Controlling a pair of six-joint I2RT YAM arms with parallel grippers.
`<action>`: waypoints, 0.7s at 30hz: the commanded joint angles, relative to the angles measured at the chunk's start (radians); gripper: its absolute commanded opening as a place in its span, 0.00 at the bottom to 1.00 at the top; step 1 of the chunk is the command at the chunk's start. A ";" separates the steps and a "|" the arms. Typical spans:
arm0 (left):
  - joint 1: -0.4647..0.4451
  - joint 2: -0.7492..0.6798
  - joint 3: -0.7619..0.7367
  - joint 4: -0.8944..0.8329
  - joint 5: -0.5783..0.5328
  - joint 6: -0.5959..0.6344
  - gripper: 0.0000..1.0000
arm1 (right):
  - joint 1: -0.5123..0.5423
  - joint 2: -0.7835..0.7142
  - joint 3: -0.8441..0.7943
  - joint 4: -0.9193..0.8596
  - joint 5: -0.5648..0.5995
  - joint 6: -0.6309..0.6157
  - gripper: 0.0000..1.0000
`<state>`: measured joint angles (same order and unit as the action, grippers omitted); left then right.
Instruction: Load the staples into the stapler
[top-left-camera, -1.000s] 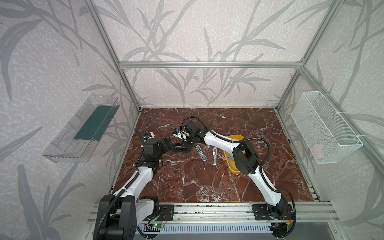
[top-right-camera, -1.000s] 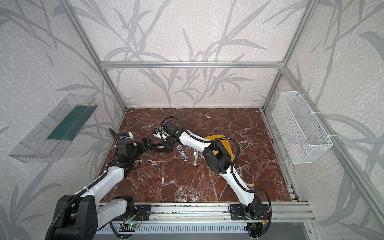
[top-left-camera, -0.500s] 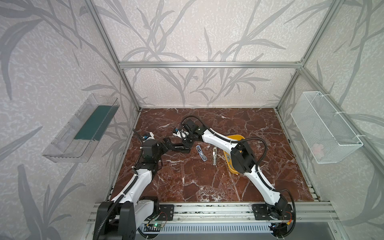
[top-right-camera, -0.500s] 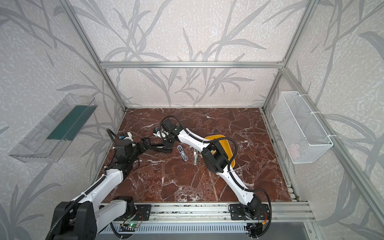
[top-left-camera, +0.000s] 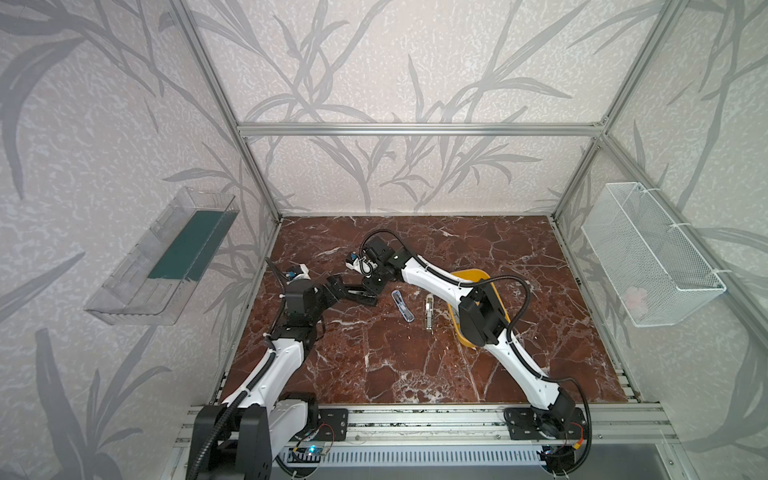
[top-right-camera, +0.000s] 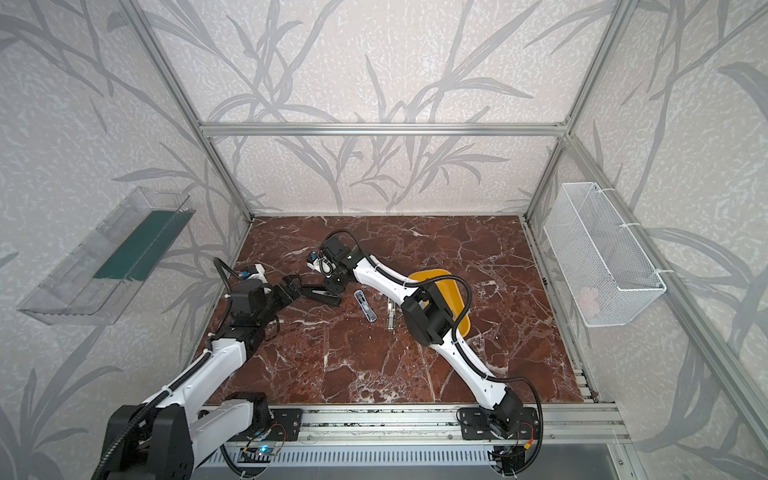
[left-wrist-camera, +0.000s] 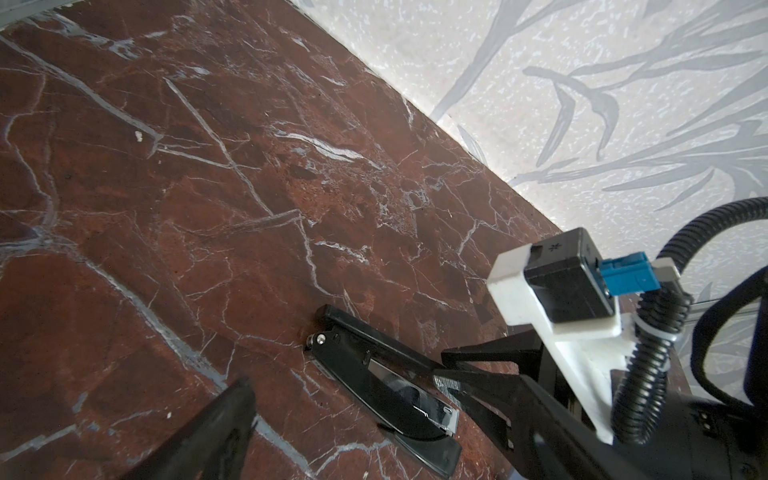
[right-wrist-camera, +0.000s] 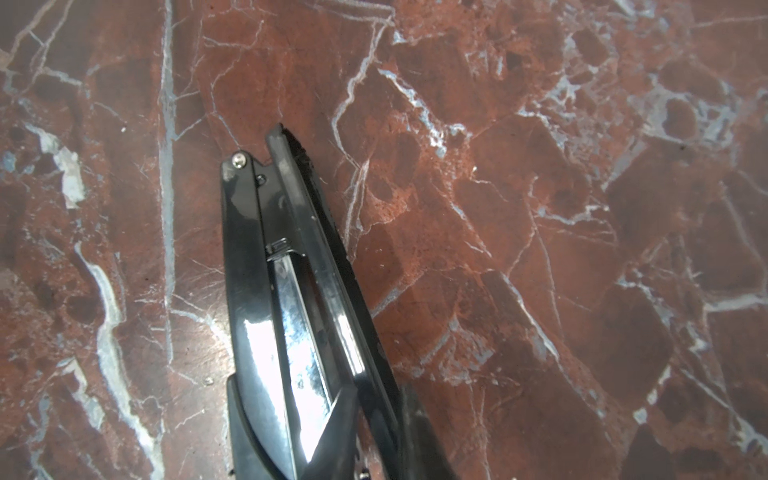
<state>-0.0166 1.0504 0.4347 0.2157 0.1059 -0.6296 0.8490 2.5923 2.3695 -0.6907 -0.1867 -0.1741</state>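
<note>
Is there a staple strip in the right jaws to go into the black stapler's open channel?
No, none is visible there. The right gripper's fingers are around a bar of the long black stapler, whose lid is swung back and whose channel lies bare.

The left arm (top-left-camera: 282, 365) and right arm (top-left-camera: 432, 280) share 1 look: glossy white shells on the long links, matte black blocks at the joints. Thin white ties hold black cable along the white shells. The left fingers (left-wrist-camera: 224, 419) and right fingers (left-wrist-camera: 486, 357) are plain black wedges that narrow to blunt tips. Just behind the right fingers a white bracket (left-wrist-camera: 511, 286) carries a black box camera (left-wrist-camera: 569, 286) with a blue plug (left-wrist-camera: 623, 279); a black ribbed hose (left-wrist-camera: 640, 395) is zip-tied beside it. At the end farthest from the fingers, each arm has a black base plate (top-left-camera: 519, 424) with silver screws.
</note>
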 joint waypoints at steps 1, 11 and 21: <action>0.006 -0.016 -0.018 0.001 0.004 -0.010 0.97 | 0.017 -0.005 -0.060 -0.032 -0.008 0.076 0.20; 0.006 -0.057 -0.033 -0.019 0.001 -0.009 0.97 | 0.039 -0.080 -0.219 0.082 0.001 0.184 0.32; 0.006 -0.105 -0.050 -0.044 0.002 -0.007 0.97 | 0.042 -0.169 -0.380 0.207 0.000 0.364 0.03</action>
<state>-0.0166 0.9646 0.4007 0.1864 0.1070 -0.6296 0.8848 2.4741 2.0445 -0.4843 -0.1768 0.0818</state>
